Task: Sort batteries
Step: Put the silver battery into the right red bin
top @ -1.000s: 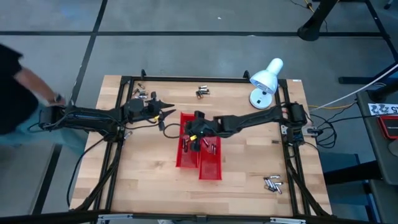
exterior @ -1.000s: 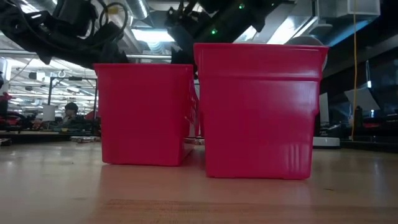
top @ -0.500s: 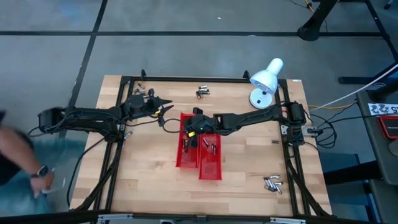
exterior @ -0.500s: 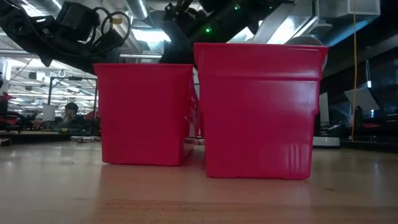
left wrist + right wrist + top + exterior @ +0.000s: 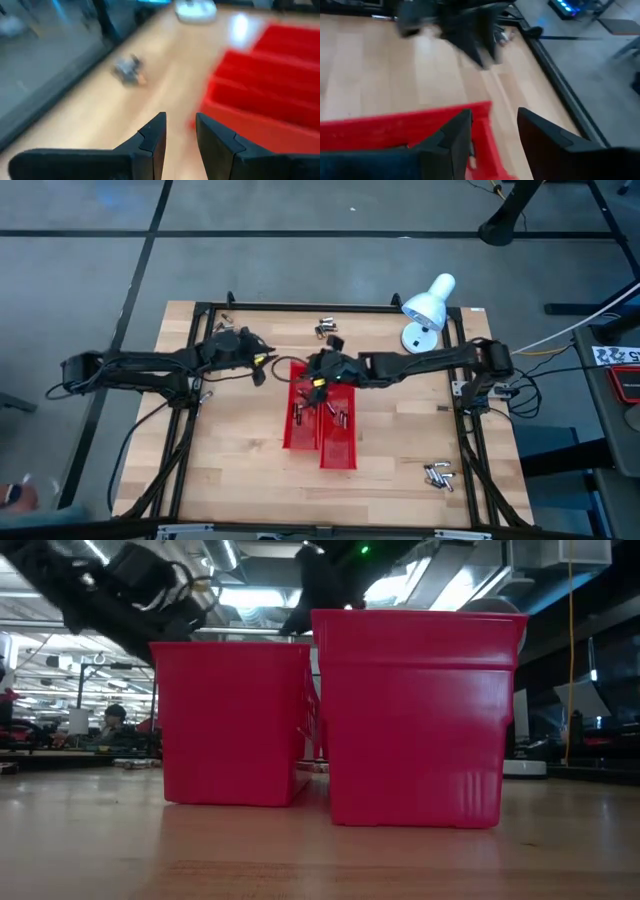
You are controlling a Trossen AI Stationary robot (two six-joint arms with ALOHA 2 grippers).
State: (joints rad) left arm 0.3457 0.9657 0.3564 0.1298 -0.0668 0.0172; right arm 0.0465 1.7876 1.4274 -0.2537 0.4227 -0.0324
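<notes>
The right hand (image 5: 322,368) hangs over the far end of the 2 red trays (image 5: 322,442), its fingers (image 5: 451,141) parted with nothing between them. The nearest loose batteries (image 5: 325,328) lie just beyond it, toward the worktop's (image 5: 400,440) far edge, so the right arm is better placed for them than the left.

The left hand (image 5: 262,356) sits just off the trays' far left corner, fingers (image 5: 152,140) a little apart and empty. In its wrist view a small cluster (image 5: 128,70) lies ahead of it.

Other batteries rest inside the trays (image 5: 338,418), around the middle of each. They look like short silvery cylinders with darker parts; their long axes run roughly along the trays.
</notes>
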